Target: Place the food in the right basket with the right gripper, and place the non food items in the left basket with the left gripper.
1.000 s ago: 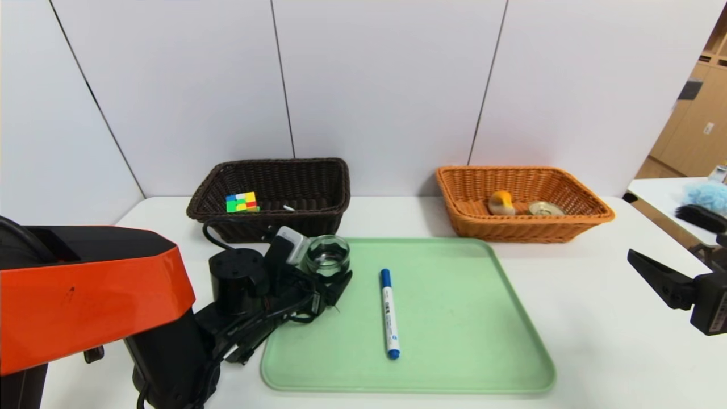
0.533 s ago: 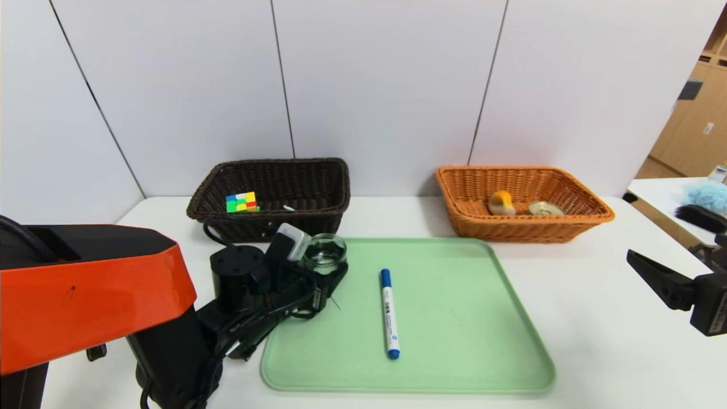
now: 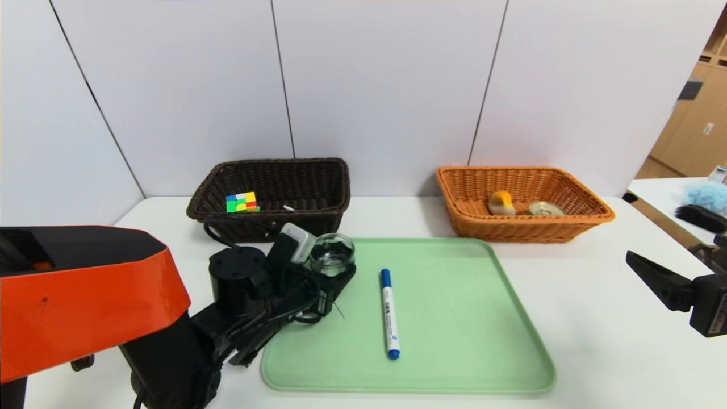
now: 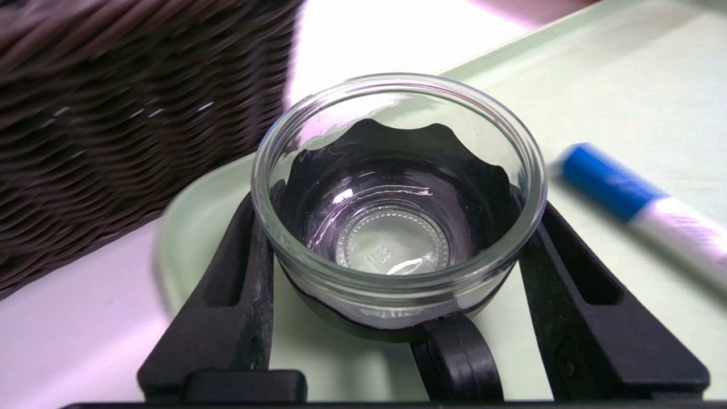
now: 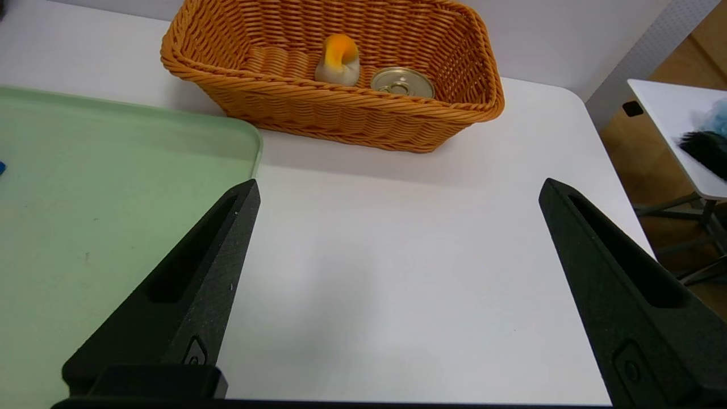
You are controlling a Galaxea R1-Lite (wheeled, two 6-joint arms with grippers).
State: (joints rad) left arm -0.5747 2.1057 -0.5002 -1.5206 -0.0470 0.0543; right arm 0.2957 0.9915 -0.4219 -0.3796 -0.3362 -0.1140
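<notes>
My left gripper (image 3: 335, 268) is shut on the clear glass cup (image 3: 332, 254) at the far-left corner of the green tray (image 3: 454, 341), just in front of the dark brown basket (image 3: 272, 168). In the left wrist view both black fingers (image 4: 238, 267) press the sides of the cup (image 4: 397, 187), its black handle toward the camera. The basket holds the puzzle cube (image 3: 242, 202) and a thin white pen (image 3: 288, 208). The blue-capped marker (image 3: 389, 313) lies on the tray. The orange basket (image 3: 528, 230) holds the bun (image 3: 501, 202) and the can (image 3: 545, 208). My right gripper (image 5: 400, 184) is open and empty over the table's right side.
The white table ends close behind the baskets at a white panel wall. A second table at the far right carries a blue fluffy thing (image 3: 707, 196) and a black brush (image 3: 701, 217). Bare table lies between the tray and my right gripper (image 3: 653, 275).
My left gripper with the cup has stayed at the tray's far-left corner. The right arm, the marker and the baskets' contents have not moved.
</notes>
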